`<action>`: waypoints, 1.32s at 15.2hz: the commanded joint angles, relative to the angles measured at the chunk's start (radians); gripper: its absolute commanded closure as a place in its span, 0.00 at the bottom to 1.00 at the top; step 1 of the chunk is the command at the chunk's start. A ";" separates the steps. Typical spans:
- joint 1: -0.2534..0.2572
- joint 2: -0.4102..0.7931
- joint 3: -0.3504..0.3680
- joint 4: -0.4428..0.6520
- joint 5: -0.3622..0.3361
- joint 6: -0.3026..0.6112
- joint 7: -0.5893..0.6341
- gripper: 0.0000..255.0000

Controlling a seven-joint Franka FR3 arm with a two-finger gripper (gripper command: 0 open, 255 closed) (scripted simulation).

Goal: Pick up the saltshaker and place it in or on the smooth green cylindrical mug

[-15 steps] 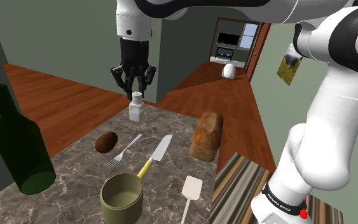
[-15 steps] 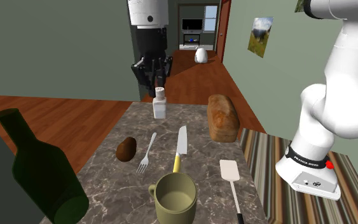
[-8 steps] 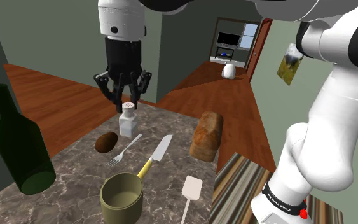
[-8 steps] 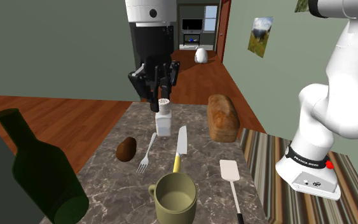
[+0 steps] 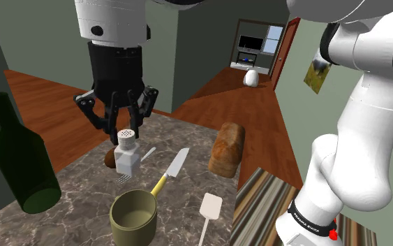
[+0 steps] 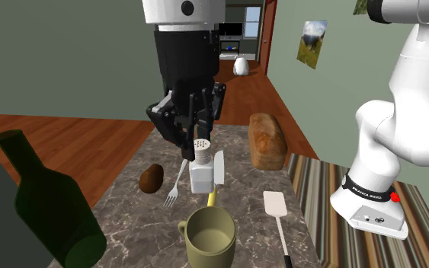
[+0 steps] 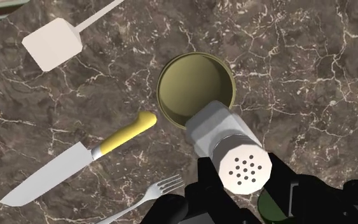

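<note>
The white saltshaker (image 5: 126, 154) (image 6: 202, 170) (image 7: 229, 147), square-bodied with a perforated round cap, hangs in the air above the marble table, clasped at its cap by my black gripper (image 5: 125, 128) (image 6: 197, 139) (image 7: 240, 181). The olive-green mug (image 5: 133, 216) (image 6: 210, 236) (image 7: 195, 89) stands upright and empty near the table's front edge. In the wrist view the shaker's base overlaps the mug's rim. In both exterior views the shaker is still above and behind the mug.
A yellow-handled knife (image 5: 170, 171) (image 7: 79, 157), a fork (image 6: 175, 186), a brown potato (image 6: 151, 178), a bread loaf (image 5: 227, 149), a white spatula (image 5: 209, 210) and a dark green bottle (image 5: 19, 161) share the marble table (image 5: 76, 203). Striped stand (image 5: 264, 210) sits right.
The gripper has carried the saltshaker off the table's far end, up and toward the mug near the front; the shaker now hangs over the fork and potato area.
</note>
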 commanded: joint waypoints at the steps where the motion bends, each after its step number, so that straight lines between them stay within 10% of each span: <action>1: 0.002 -0.003 0.002 -0.025 0.001 0.023 0.006 1.00; 20: 0.000 0.009 -0.001 -0.261 -0.006 0.270 0.010 1.00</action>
